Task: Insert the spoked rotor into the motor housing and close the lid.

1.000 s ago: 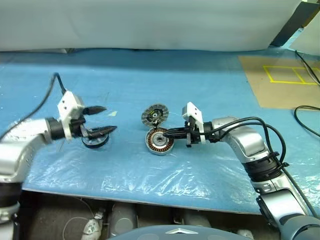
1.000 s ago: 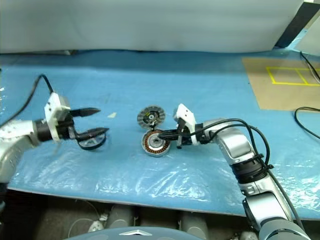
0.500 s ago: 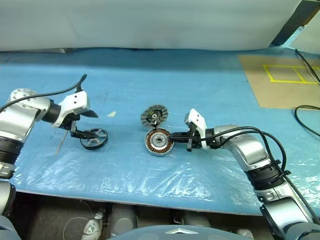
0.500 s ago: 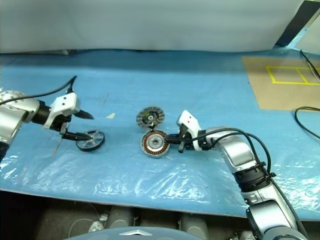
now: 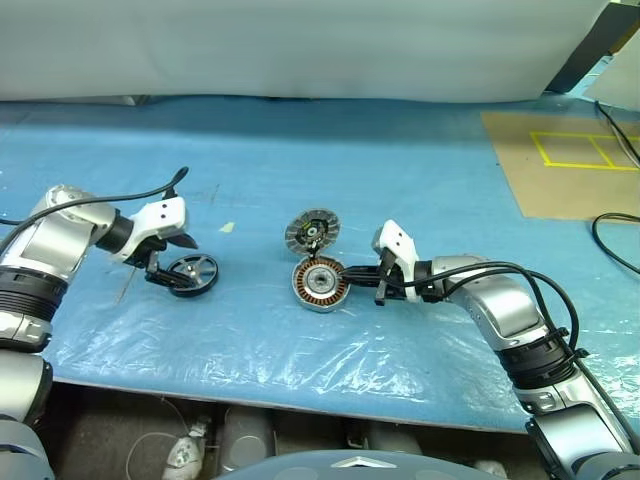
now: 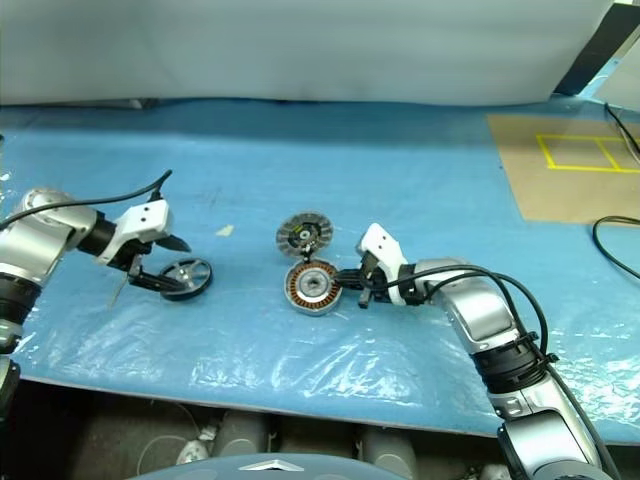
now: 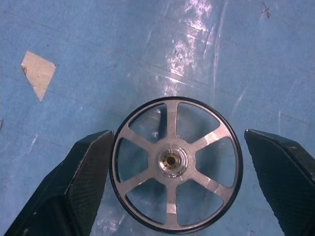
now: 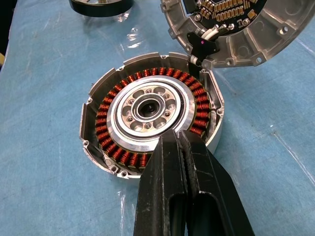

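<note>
The spoked rotor [image 5: 191, 273], a silver wheel with a black rim, lies flat on the blue sheet at the left. My left gripper [image 5: 176, 261] is open and points down over it, one finger on each side of the rim [image 7: 176, 162]; its fingers [image 7: 83, 182] stand just apart from the rim. The motor housing [image 5: 319, 284] sits in the middle, its copper windings [image 8: 152, 118] showing. Its lid [image 5: 311, 231] stands tilted open at the far side. My right gripper [image 5: 347, 285] is shut, with its tips [image 8: 172, 140] over the housing's near rim.
A small scrap of tape [image 5: 227, 227] lies beyond the rotor. A brown board with yellow tape lines [image 5: 560, 160] is at the far right, with a black cable [image 5: 615, 225] beside it. The table's front edge [image 5: 300, 390] runs below the arms.
My left arm has dropped and turned its open gripper downwards, so that the fingers now flank the rotor. The right gripper has stayed shut at the housing.
</note>
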Tool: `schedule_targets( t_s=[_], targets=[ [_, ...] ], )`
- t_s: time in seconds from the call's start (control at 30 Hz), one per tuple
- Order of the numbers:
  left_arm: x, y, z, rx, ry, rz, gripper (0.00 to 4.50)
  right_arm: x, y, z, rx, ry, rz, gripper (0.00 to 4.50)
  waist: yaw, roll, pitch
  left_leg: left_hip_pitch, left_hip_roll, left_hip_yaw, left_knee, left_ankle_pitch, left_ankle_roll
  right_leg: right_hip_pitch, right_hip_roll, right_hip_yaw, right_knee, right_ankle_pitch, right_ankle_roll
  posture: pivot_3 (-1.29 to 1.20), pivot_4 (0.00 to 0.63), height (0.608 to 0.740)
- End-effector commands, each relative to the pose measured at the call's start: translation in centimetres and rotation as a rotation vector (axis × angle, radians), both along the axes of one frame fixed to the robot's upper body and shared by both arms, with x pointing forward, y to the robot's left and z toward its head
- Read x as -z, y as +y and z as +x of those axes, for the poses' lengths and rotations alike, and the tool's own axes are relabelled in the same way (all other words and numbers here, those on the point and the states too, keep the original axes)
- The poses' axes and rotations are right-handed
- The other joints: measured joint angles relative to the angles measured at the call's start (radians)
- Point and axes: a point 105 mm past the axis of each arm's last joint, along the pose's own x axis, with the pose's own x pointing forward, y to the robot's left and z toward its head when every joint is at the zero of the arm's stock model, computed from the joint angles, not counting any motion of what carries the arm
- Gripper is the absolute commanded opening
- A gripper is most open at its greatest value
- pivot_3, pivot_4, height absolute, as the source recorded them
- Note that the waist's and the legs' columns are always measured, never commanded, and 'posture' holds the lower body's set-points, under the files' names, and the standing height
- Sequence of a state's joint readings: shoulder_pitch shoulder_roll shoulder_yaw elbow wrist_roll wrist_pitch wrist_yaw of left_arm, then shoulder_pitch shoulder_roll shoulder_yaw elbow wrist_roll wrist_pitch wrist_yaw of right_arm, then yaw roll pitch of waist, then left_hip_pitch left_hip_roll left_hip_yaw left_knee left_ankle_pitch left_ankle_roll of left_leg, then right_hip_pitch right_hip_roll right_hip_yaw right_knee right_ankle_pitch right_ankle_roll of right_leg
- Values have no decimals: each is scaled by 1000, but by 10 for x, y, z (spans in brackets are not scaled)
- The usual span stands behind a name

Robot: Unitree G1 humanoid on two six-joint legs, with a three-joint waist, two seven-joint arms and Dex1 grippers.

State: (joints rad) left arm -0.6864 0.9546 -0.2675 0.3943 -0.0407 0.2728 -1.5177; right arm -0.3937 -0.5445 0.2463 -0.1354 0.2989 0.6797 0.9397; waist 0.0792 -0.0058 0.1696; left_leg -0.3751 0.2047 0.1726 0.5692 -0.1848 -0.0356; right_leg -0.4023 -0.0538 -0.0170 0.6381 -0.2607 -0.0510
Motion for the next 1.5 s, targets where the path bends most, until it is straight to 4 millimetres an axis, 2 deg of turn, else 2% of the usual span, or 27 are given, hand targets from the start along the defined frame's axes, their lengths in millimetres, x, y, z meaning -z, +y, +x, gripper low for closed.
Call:
schedule_targets(
  t_s=[0.03,0.27,0.8,0.9,0.97,1.3,1.43,1.5],
  targets=[
    [1,5,1,-13,-11,33,4500,-2,-2,3,10,-17,-13,15,0,0,0,0,0,0,0,0,0,0,0,0,0,0,0,0,150,740],
    [9,12,-1,-20,5,75,4500,-2,-2,5,16,-24,-17,15,0,0,0,0,0,0,0,0,0,0,0,0,0,0,0,0,150,740],
    [25,9,-2,-18,22,87,4500,3,-5,6,26,-34,-44,15,2,0,0,3,0,0,1,0,0,3,-1,0,1,0,0,0,150,740],
    [28,9,-3,-11,25,99,3908,4,-5,6,25,-35,-47,0,1,0,0,3,0,0,1,0,0,3,-1,0,1,0,0,0,150,740],
    [30,11,-3,-13,17,115,3295,4,-5,6,25,-37,-48,0,0,0,0,3,0,0,1,0,0,3,-1,0,0,0,0,0,150,740],
    [35,10,-8,1,32,106,3295,4,-6,8,29,-44,-53,0,0,0,0,3,0,0,0,0,0,3,0,0,0,0,0,0,150,740],
    [33,6,-4,-5,-9,78,3295,4,-4,7,21,-45,-54,0,0,0,0,3,0,0,0,0,0,3,-1,0,0,0,0,0,150,740],
    [32,6,-9,13,9,68,2941,4,-4,8,21,-44,-54,0,1,0,0,3,0,0,1,0,0,3,-1,0,0,0,0,0,150,740]
  ],
)
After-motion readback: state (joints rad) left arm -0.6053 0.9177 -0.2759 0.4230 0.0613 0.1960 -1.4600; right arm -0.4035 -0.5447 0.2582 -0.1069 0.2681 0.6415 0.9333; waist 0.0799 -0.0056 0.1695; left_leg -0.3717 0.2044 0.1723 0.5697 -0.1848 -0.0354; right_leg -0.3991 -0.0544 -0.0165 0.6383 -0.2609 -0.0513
